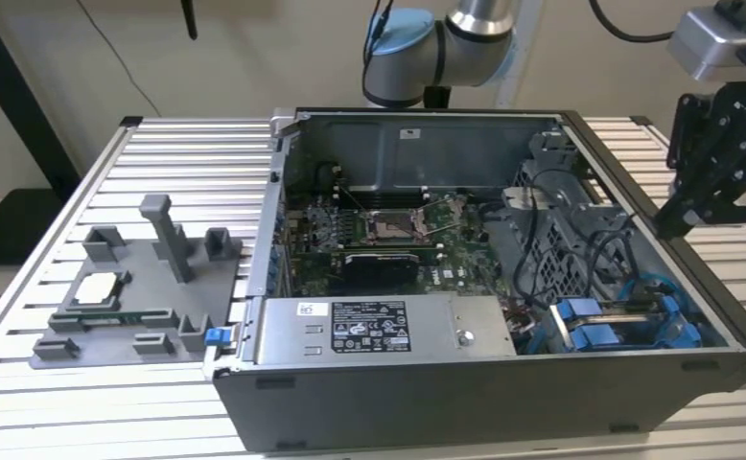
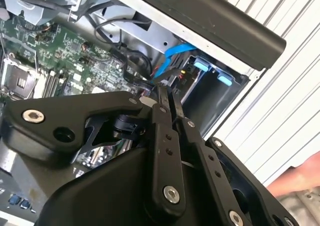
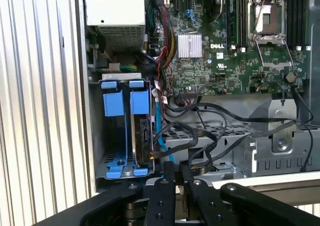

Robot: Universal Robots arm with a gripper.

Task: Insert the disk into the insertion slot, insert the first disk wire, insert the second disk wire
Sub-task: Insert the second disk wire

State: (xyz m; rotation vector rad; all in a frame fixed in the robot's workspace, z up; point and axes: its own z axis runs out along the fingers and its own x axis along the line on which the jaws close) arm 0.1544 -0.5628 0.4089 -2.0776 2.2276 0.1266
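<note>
In the exterior view, the open computer case (image 1: 476, 412) is seen, the gripper (image 1: 675, 222) is held above its three o'clock wall with fingers pressed together, and the blue-railed insertion slot (image 1: 617, 321) is set in its four o'clock corner.

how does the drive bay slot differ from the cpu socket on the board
The insertion slot carries bright blue plastic rails; the socket is bare silver metal with a dark centre. The slot sits in the case corner at the exterior view's right, with black cables beside it; the socket lies mid-board on the green circuit board. Both are inside the open case.
</note>
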